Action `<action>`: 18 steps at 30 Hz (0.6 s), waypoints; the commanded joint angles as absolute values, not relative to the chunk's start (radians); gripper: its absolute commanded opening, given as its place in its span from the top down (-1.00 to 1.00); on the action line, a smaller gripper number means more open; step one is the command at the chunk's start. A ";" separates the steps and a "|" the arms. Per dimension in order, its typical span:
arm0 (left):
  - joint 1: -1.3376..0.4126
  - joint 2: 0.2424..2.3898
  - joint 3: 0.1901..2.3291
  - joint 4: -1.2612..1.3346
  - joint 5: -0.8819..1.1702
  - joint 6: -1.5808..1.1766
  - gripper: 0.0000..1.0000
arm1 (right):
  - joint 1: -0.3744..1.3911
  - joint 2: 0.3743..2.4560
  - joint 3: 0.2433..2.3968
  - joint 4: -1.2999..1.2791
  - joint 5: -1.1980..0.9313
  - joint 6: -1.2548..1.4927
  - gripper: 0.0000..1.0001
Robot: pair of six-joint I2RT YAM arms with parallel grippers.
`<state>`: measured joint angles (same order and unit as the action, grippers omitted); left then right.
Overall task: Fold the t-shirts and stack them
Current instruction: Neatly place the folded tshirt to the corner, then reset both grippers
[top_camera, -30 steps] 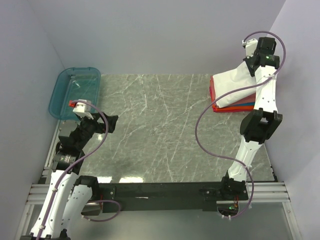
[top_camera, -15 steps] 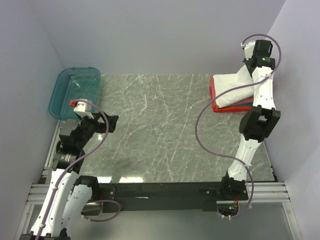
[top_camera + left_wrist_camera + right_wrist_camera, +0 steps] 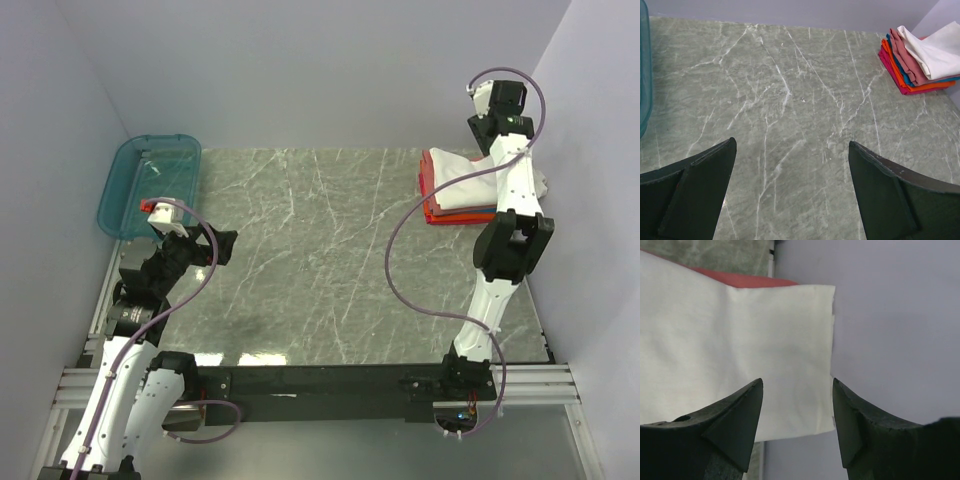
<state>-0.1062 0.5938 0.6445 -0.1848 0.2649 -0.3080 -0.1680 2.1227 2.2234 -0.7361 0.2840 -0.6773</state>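
Note:
A folded white t-shirt [image 3: 458, 172] lies on top of a stack of folded t-shirts [image 3: 450, 212] in red, orange and blue at the back right of the table. The left wrist view shows that stack [image 3: 910, 75] from the side with the white tee [image 3: 937, 52] draped over it. My right gripper [image 3: 796, 381] hovers open above the white tee's [image 3: 740, 350] edge by the wall, holding nothing, and a red tee [image 3: 752, 280] peeks out beyond it. My left gripper [image 3: 222, 243] stands wide open over bare table at the left, and nothing lies between its jaws [image 3: 791, 142].
A teal plastic bin [image 3: 150, 185] stands at the back left, its rim [image 3: 644, 75] just in the left wrist view. Walls close in the table on the left, back and right. The stack sits close to the right wall [image 3: 890, 315].
The right gripper has opened and let go of the white tee, which lies on the stack with its right end still raised by the wall. Its wrist has moved only a little. The left arm has not moved.

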 commanded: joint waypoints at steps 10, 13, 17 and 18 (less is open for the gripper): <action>-0.104 0.604 0.640 -0.127 0.307 -0.299 -0.99 | -0.152 1.789 1.944 -0.848 -0.397 -0.513 -0.29; -0.104 0.603 0.641 -0.129 0.290 -0.308 -0.99 | -0.144 1.646 1.739 -0.714 -0.494 -0.450 -0.29; -0.104 0.600 0.643 -0.144 0.256 -0.344 -0.99 | -0.141 1.435 1.470 -0.528 -0.482 -0.373 -0.37; -0.103 0.603 0.646 -0.147 0.249 -0.368 -0.99 | -0.141 1.396 1.422 -0.449 -0.462 -0.353 -0.39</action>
<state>-0.1059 0.6060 0.6415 -0.1780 0.2695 -0.3233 -0.1417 1.5440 1.5341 -0.6716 -0.4068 -0.4492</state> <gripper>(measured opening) 0.994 0.684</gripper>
